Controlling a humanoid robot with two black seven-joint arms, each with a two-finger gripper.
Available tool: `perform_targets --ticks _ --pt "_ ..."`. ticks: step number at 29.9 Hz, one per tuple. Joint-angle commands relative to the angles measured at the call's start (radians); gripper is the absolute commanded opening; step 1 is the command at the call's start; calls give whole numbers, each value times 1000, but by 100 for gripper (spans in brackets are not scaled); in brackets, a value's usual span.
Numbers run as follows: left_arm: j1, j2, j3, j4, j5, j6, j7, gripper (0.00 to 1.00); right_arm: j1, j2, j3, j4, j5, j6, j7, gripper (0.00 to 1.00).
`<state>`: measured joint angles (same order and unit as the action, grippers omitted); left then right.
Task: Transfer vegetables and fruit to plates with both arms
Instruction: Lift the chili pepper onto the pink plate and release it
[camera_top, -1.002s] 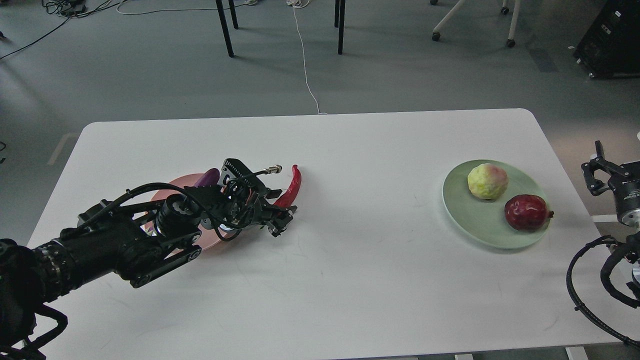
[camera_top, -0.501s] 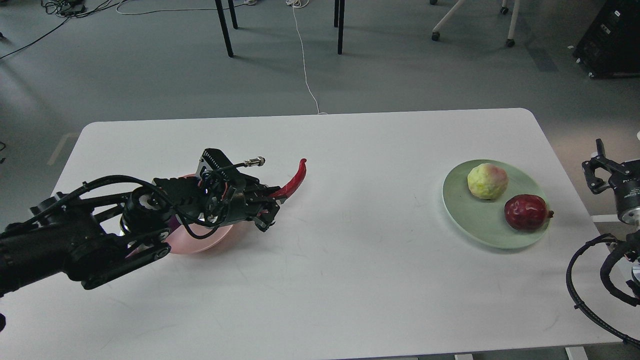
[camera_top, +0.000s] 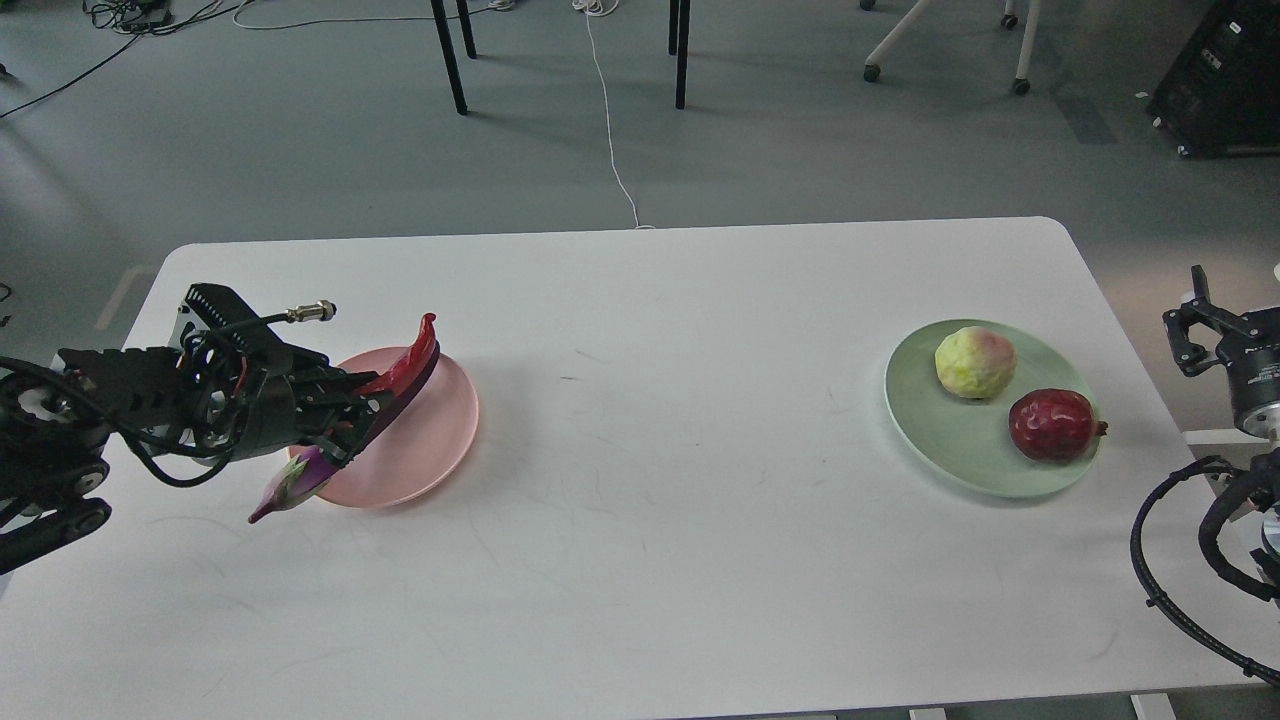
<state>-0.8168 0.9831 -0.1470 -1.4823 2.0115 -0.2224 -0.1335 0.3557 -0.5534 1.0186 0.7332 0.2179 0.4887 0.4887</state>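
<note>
Red curved chili pepper (camera_top: 408, 364) pinched in left claw (camera_top: 350, 405) over pink plate (camera_top: 435, 440), right claw open and empty

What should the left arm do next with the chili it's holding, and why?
Probably lower and open the left gripper to set the red chili pepper on the pink plate. The chili is held over the plate beside the eggplant, and both fruits already sit on the green plate.

Left hand (camera_top: 350, 410) pulled back left, carrying the chili pepper (camera_top: 408, 366) from the table to over the pink plate (camera_top: 440, 430). Eggplant (camera_top: 330, 455) now uncovered, stem end overhanging plate's near-left rim.
</note>
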Motion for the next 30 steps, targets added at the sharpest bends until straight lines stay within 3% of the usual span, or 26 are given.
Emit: perform_targets --ticks 1,7,11,18,25,30 --pt "24 -4 -5 4 1 5 2 30 3 0 0 0 0 0 0 98" --pt "25 -20 -3 0 1 5 2 36 2 -2 -2 -1 0 0 0 98" --pt "27 -38 -5 7 -3 9 14 74 0 -2 -3 -1 0 0 0 98" --pt "27 -47 -112 11 -250 66 21 98 3 -2 0 -5 -2 0 0 98" --pt "21 -92 -204 48 -791 69 9 98 34 -2 1 -41 -2 0 0 98" --pt "21 -254 -344 212 -1098 69 8 98 55 -16 -11 -43 -2 0 -4 98"
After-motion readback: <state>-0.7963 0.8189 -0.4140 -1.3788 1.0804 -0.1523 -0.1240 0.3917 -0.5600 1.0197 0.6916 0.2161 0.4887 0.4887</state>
